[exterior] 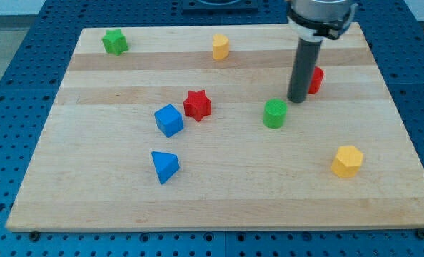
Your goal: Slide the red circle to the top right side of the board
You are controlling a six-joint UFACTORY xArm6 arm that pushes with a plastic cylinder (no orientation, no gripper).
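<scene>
In the one camera view, my tip (296, 99) rests on the wooden board (219, 203), and the red circle (316, 79) sits right behind it on the view's right, partly hidden by my rod, so I cannot tell for certain whether we touch, though we look to be in contact or very nearly so. I have no jaws to part or close; my end is a bare rod and grips nothing.

The circle lies already in the board's right half, some way short of the top right corner. As I judge it, the push should run up and to the view's right, so I want my tip on the circle's lower left face, which is about where it stands. A round block slips off a rod easily, so I would keep the push line through its middle and correct early if it rolls aside.

The green cylinder (274, 113) stands just below and left of my tip, the yellow block (347, 160) well below to the right, and the red star (197, 105) well to the left; none lies in the path.

I see no brand, label or writing anywhere.
</scene>
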